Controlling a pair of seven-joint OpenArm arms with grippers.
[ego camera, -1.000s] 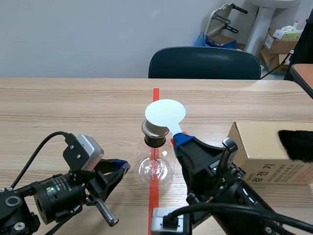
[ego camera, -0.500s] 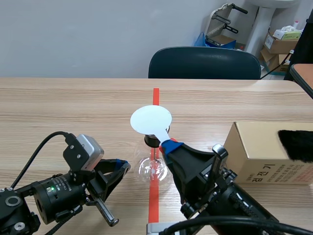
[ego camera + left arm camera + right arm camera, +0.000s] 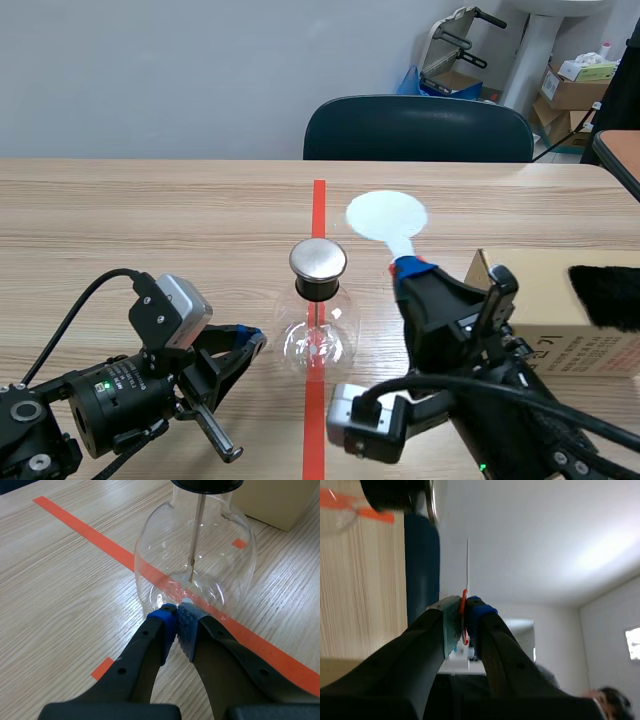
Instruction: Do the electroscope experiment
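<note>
The electroscope, a clear glass flask [image 3: 318, 342] with a black stopper and a round metal cap [image 3: 318, 259], stands on the orange tape line. My right gripper [image 3: 409, 268] is shut on the handle of a white disc paddle [image 3: 387, 215], held up to the right of the cap and apart from it. From the right wrist the paddle [image 3: 467, 562] shows edge-on above the gripper [image 3: 464, 611], with the cap [image 3: 433, 500] off to one side. My left gripper [image 3: 250, 340] is shut on nothing, its tips [image 3: 177, 622] at the flask's [image 3: 195, 565] base.
A cardboard box [image 3: 525, 300] with a black furry cloth [image 3: 605, 295] on it sits at the right, close beside my right arm. A dark blue chair [image 3: 418, 128] stands behind the table's far edge. Boxes are stacked at the back right.
The right gripper swung the white paddle from over the metal cap a little left, then right and back, so it now stands clear of the cap. The left arm has not moved.
</note>
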